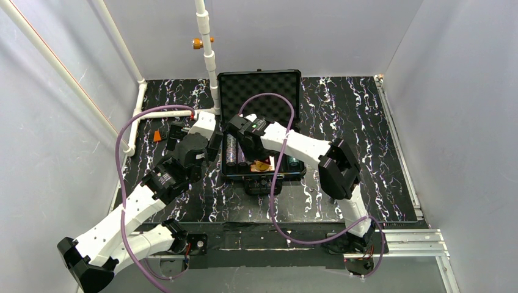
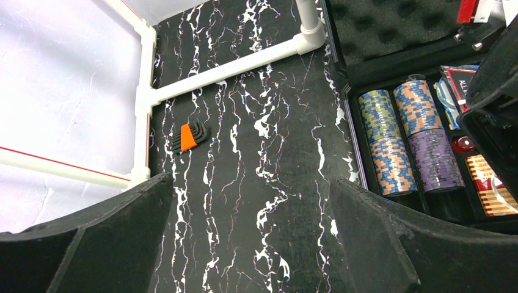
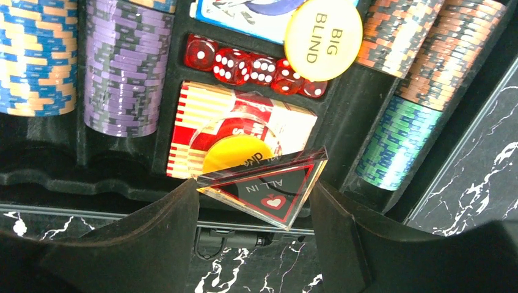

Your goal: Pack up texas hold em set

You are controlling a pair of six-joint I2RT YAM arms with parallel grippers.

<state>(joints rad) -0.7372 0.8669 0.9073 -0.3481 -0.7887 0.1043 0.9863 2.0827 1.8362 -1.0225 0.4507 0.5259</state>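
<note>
The texas hold em set's black case [image 1: 259, 91] lies open mid-table, its foam-lined lid standing behind. Inside I see chip rows [image 3: 125, 67], red dice [image 3: 256, 68], a red card deck [image 3: 201, 116], a yellow "BIG BLIND" disc [image 3: 324, 38] and a yellow disc [image 3: 235, 152] under a clear one. My right gripper [image 3: 253, 189] hovers over the case's front edge, shut on a clear triangular "ALL IN" marker [image 3: 269, 192] held tilted between its fingers. My left gripper [image 2: 249, 183] is open and holds nothing. It hangs over bare table just left of the chip rows [image 2: 391, 140].
A small orange-and-black hex key set [image 2: 188, 137] lies on the marbled mat at the left. White pipes [image 2: 232, 68] run along the left and back edges. The case's handle [image 3: 226, 241] sticks out at its front. Grey walls enclose the table.
</note>
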